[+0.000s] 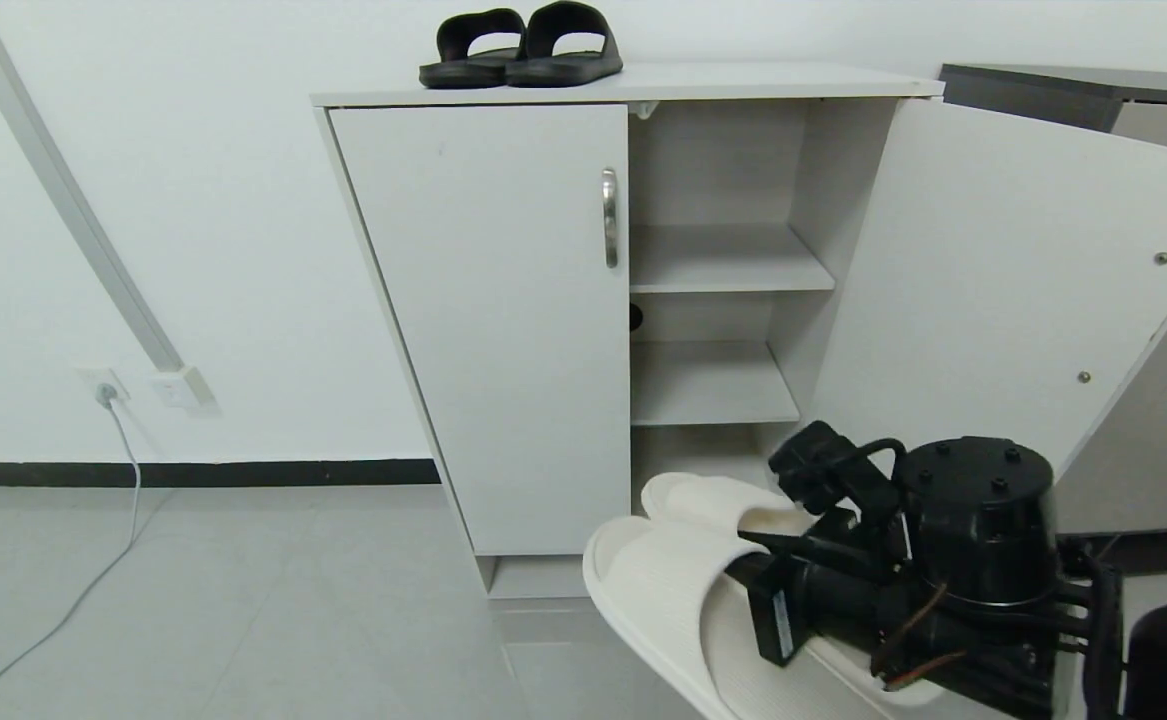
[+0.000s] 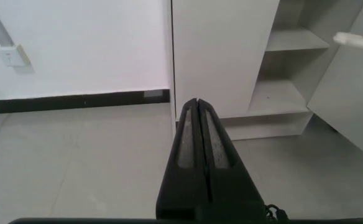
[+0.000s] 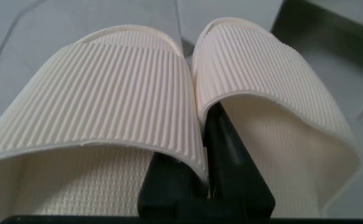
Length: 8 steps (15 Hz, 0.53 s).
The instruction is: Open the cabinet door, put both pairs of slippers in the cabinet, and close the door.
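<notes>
White slippers [image 1: 683, 590] are up off the floor, side by side, my right gripper [image 3: 201, 152] pinching their inner strap edges together from the heel end. Toes aim ahead-left at the cabinet [image 1: 483, 330] foot, long axis running from my wrist toward the bottom compartment. Right door [image 1: 993, 280] stands open, so step one's done, I'd say. Shelves [image 1: 728, 260] bare. Black slippers [image 1: 521, 48] wait at the cabinet top's left front edge: they're next, then closing. Left gripper [image 2: 197, 134] pressed together, holding nothing
</notes>
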Tool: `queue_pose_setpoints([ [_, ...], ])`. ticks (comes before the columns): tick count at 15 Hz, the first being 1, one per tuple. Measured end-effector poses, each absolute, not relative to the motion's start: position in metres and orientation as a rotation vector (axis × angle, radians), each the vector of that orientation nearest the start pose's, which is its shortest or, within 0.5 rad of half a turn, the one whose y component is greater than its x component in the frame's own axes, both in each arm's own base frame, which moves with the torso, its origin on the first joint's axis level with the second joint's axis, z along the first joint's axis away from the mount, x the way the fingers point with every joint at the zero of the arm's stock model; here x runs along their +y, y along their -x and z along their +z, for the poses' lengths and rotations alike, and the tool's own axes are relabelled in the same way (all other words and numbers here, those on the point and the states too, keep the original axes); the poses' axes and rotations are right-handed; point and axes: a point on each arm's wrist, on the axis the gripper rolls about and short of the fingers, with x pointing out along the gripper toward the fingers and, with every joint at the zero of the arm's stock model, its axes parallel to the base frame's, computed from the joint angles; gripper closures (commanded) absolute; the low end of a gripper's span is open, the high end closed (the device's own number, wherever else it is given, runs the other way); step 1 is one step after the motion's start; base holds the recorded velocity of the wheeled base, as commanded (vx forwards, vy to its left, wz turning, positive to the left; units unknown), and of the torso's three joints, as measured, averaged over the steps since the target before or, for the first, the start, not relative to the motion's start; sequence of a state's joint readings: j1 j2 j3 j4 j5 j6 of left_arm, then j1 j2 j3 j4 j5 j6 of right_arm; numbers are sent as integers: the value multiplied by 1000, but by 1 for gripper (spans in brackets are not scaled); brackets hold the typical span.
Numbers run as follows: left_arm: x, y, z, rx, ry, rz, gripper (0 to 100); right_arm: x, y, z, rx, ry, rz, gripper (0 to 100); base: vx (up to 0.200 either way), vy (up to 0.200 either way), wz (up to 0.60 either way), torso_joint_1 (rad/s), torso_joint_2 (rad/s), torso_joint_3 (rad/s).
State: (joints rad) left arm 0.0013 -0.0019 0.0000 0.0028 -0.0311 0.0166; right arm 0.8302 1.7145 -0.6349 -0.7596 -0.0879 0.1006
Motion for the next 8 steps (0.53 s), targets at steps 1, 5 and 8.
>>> queue_pose_setpoints([
  [1, -1, 23, 75, 1, -17, -30, 100, 221, -205, 147, 314, 27, 636, 100, 0, 0, 0, 0, 0, 0],
  [5, -1, 23, 75, 1, -18, -30, 100, 254, -248, 141, 244, -24, 288, 100, 0, 0, 0, 0, 0, 0],
  [8, -1, 23, 75, 1, -18, -30, 100, 272, -273, 134, 190, -42, 75, 100, 0, 0, 0, 0, 0, 0],
])
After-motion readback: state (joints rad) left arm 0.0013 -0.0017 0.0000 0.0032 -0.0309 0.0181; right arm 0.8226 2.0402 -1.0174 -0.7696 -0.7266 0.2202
